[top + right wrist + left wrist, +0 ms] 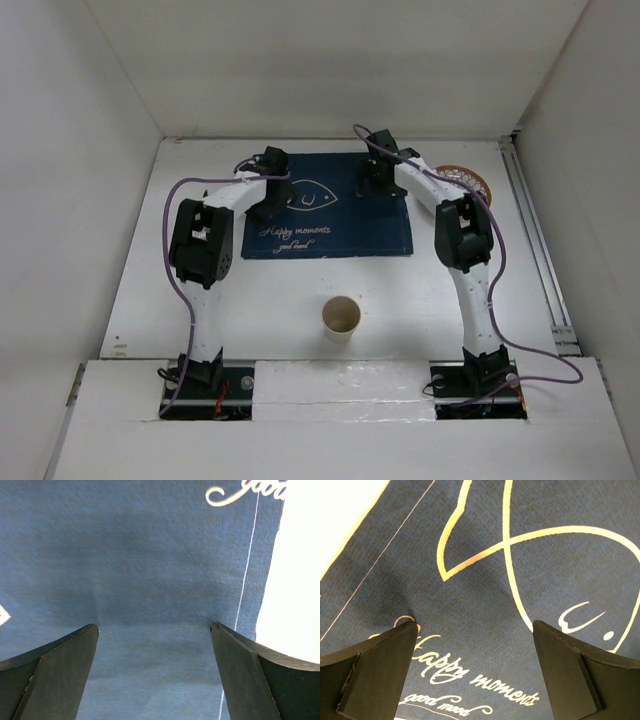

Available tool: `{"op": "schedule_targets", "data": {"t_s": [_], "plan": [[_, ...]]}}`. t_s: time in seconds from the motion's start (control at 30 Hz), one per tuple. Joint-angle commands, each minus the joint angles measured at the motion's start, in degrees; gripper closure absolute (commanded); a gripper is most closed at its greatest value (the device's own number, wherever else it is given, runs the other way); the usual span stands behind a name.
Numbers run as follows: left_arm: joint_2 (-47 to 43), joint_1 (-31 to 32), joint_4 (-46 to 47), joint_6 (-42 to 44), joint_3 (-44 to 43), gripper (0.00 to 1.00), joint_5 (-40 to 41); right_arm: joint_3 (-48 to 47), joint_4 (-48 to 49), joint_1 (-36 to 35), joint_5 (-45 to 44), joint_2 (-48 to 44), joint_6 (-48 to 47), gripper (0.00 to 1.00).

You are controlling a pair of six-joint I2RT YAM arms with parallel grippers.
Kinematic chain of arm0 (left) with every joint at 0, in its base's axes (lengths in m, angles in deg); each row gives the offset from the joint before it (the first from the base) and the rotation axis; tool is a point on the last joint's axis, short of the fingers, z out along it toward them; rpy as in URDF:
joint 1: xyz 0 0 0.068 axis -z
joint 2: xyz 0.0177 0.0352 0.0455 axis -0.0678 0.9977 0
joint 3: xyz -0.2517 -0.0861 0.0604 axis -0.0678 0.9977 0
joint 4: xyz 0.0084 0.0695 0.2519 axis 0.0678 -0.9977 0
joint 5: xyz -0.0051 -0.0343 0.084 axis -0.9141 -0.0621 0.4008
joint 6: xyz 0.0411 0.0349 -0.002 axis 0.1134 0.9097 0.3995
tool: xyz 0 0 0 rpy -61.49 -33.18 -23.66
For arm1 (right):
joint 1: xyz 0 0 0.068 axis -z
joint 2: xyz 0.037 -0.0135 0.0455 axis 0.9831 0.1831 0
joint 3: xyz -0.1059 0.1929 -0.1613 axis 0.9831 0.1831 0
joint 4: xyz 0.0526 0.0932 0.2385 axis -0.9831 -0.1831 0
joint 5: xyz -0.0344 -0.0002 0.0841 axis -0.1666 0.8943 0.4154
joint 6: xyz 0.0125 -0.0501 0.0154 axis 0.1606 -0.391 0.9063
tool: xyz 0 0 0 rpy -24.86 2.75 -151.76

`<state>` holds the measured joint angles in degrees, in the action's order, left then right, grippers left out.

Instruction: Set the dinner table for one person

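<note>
The dinner table (pixel 150 290) is a wide white tabletop. A navy placemat (pixel 350 225) with a white fish drawing and script lies flat at its back middle. My left gripper (pixel 267 208) is open and empty, fingertips down on the placemat's left part beside the fish. In the left wrist view the left gripper (pixel 473 625) straddles the script on the placemat (pixel 485 580). My right gripper (pixel 377 186) is open and empty, tips on the placemat's right part. In the right wrist view the right gripper (pixel 153 626) rests on plain blue cloth (pixel 150 555) near its stitched edge.
A paper cup (pixel 341 318) stands upright near the table's front middle. A round woven brown dish (pixel 470 180) lies at the back right, partly behind my right arm. White walls enclose the table on three sides.
</note>
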<state>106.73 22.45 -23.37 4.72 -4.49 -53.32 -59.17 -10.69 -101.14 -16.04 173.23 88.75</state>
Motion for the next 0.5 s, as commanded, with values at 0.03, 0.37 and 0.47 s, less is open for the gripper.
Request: {"op": "schedule_targets", "data": {"t_s": [0.03,0.37,0.47], "plan": [[4.04,-0.81,-4.72,2.23,-2.80,0.00,2.27,3.16,-2.36,0.16,-2.44,-3.20,1.69,0.00],[2.03,-0.81,-0.60,2.23,1.68,0.00,-1.51,2.40,-2.44,1.92,-1.92,-2.25,1.17,0.00],[2.03,-0.81,-0.59,2.23,1.51,0.00,-1.51,-1.03,-4.11,1.92,-1.92,-0.57,1.17,0.00]]}}
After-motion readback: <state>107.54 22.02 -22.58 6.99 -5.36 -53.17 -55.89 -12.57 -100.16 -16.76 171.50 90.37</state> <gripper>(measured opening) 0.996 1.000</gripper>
